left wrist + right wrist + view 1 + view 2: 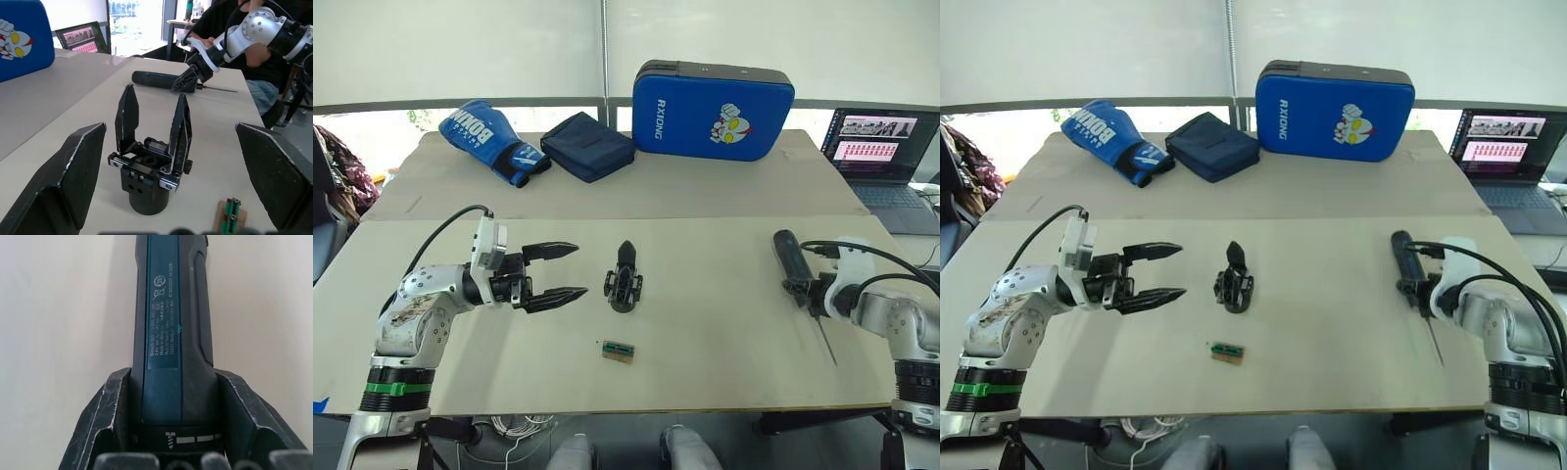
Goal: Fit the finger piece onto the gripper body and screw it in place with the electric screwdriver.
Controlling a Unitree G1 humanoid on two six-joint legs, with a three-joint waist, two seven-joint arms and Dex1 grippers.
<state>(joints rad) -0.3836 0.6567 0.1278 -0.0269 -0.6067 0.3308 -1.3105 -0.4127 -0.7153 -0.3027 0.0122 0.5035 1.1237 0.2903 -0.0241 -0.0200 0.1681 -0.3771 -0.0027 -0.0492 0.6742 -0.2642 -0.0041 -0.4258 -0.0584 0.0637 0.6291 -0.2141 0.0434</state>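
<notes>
Gripper body (624,284) just beside spread left gripper (555,271), seemingly apart

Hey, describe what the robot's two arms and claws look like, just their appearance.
Both arms are silver-grey metal with rounded joints and black cables looping along them. The left arm has a green band near its base and a white wrist module. Each claw, left claw and right claw, has two black pointed fingers.

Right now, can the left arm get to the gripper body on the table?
Probably yes. The left gripper is open and points straight at the gripper body, with bare table between them. The small green-and-tan block lies nearer the robot, off that line.
</notes>
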